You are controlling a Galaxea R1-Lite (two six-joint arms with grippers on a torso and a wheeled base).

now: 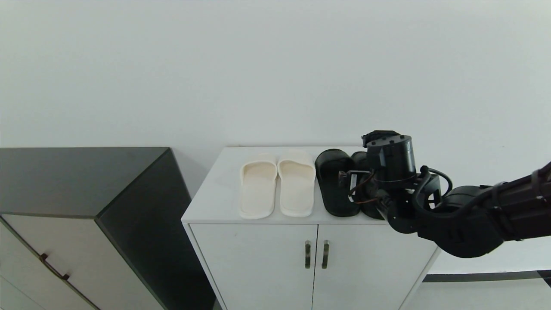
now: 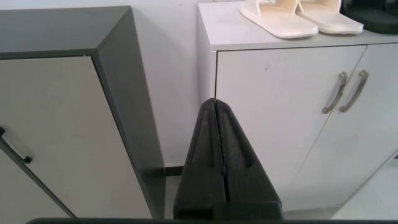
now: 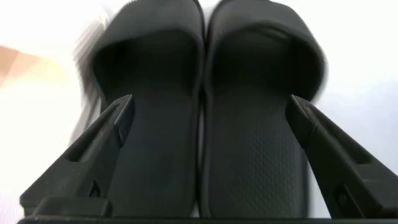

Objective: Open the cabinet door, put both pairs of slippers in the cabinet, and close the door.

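The matte black, thick, segmented right arm [image 1: 478, 219] carries a black cylindrical wrist housing [image 1: 394, 157] behind the right gripper [image 3: 210, 106], with looped black cables [image 1: 424, 189] and thin red wires [image 1: 354, 193] alongside. The left gripper [image 2: 216, 109] has black, tapering, finely textured wedge fingers [image 2: 239, 168].

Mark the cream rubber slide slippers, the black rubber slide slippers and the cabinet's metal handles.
cream slippers [image 1: 297, 168], head view, right slipper's strap.
black slippers [image 1: 331, 163], head view, left slipper's strap.
metal handles [image 1: 308, 254], head view, left handle's bar.
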